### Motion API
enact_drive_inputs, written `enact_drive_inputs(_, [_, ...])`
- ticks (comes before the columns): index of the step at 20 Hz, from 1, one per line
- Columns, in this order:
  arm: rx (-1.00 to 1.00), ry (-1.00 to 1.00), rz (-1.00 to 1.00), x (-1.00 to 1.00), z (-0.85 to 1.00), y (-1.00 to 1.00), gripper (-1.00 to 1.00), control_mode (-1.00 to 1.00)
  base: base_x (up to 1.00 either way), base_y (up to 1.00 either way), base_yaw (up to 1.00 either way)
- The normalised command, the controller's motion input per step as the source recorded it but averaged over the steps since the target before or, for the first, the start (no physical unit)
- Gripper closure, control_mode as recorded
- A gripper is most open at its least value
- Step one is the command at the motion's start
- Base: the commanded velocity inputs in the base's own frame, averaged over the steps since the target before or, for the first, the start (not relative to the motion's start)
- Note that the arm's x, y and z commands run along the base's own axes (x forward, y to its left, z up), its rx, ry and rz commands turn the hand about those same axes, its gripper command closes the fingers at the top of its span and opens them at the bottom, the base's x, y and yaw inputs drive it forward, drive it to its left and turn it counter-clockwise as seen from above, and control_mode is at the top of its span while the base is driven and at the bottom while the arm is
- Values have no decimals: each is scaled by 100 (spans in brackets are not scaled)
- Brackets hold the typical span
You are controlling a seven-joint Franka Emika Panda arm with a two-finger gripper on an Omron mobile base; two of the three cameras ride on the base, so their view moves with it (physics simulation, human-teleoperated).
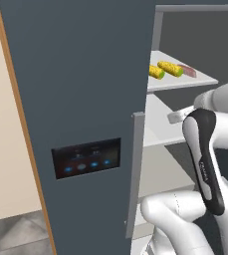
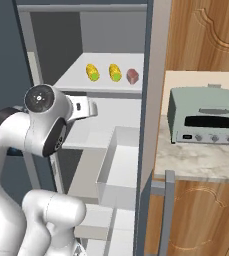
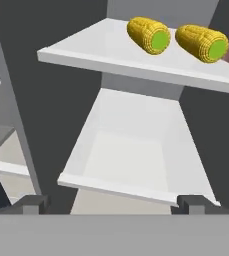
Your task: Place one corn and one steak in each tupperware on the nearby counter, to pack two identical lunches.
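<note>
Fetching step: hand [image 3: 114, 202], released and empty, faces the fridge shelf [image 3: 86, 52]; next, rise to grasp a corn [image 3: 148, 35].

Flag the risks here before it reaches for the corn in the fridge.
1. The two corn cobs lie side by side on the upper shelf; the open gripper could well nudge one while closing on the other.
2. Round cobs may roll across the flat shelf if bumped.
3. The gripper sits below that shelf, so rising straight up may clip its front edge.
</note>
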Motion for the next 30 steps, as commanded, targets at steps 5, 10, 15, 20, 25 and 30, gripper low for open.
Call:
enact_drive_inputs(5, [1, -3, 0, 2, 62, 0, -100, -100, 0, 0, 0])
enact_drive_inputs(10, [0, -3, 0, 2, 33, -8, -100, -100, 0, 0, 0])
enact_drive_inputs(15, [1, -1, 0, 25, 0, -16, -100, -100, 0, 0, 0])
enact_drive_inputs(20, [2, 0, 0, 34, 14, 0, -100, -100, 0, 0, 0])
enact_drive_inputs(25, [5, 0, 0, 34, 9, 0, -100, -100, 0, 0, 0])
enact_drive_inputs(30, [3, 0, 3, 18, 8, 0, -100, -100, 0, 0, 0])
